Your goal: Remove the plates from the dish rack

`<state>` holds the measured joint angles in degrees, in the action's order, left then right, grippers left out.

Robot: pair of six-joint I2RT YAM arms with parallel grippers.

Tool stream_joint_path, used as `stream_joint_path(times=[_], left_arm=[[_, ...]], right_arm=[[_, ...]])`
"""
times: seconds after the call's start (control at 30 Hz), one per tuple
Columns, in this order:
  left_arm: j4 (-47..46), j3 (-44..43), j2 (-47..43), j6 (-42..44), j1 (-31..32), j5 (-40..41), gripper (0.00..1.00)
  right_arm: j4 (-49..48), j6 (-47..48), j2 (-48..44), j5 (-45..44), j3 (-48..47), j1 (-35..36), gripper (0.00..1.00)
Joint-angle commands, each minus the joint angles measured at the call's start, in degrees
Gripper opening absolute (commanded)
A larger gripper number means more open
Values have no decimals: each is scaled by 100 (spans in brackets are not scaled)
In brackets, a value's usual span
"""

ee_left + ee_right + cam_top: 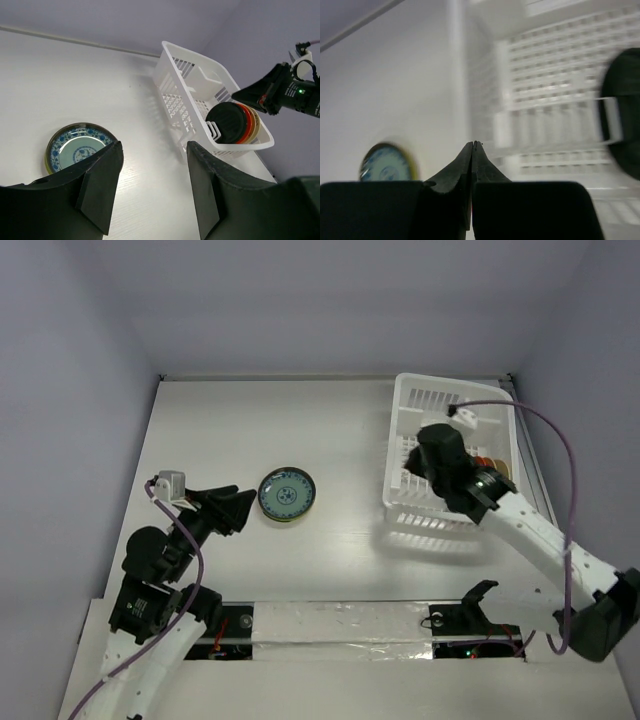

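One plate out, the rest waiting in the rack

Right gripper (472, 146) has its fingers pinched flat together on nothing, poised over the dish rack (420, 398) at the table's far right. Left gripper (152, 167) hangs with jaws spread wide and empty, just beside the blue-patterned plate (288, 495). That plate lies flat on the table (220, 430), well apart from the rack, so I'd call that one unloaded. Early days, though. Left to do: a row of plates (231, 124) standing on edge inside the rack, a dark face in front, orange-red and beige rims behind. How many exactly? Can't tell. They overlap, the right arm covers them from above, and the right wrist view is smeared with blur.
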<state>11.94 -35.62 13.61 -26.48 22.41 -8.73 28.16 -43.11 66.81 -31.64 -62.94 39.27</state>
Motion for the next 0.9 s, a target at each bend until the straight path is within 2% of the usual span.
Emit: stream_joint_path(times=[0.0, 0.07, 0.13, 0.17, 0.23, 0.3, 0.43, 0.53, 0.7, 0.87], left_arm=[[-316, 2, -147, -6, 52, -138, 51], [-289, -7, -244, -6, 122, -103, 51], [-281, -16, -315, -6, 184, -59, 51], [-289, -7, -323, -6, 237, -58, 51], [-263, -24, -358, -6, 289, -41, 51], [-254, -33, -376, -15, 351, -15, 51], [-228, -42, -437, -6, 457, 47, 51], [-219, -42, -499, -24, 457, 82, 52], [-210, -51, -517, -24, 510, 82, 52], [-219, -33, -526, -33, 510, 82, 52]], right_arm=[[1235, 48, -737, -512, 501, -927, 0], [1445, 390, -975, -458, 546, -1558, 2], [1700, 749, -968, -352, 389, -2017, 15], [1754, 874, -968, -352, 327, -2019, 15], [1798, 1189, -705, -317, 186, -2326, 25], [1833, 1357, -494, -151, -15, -2511, 28], [1973, 1657, 51, -115, -271, -2958, 29], [1843, 1937, 87, 236, -246, -3126, 30], [1640, 2219, 491, 658, -228, -3197, 30], [1578, 2255, 781, 624, -359, -3197, 30]])
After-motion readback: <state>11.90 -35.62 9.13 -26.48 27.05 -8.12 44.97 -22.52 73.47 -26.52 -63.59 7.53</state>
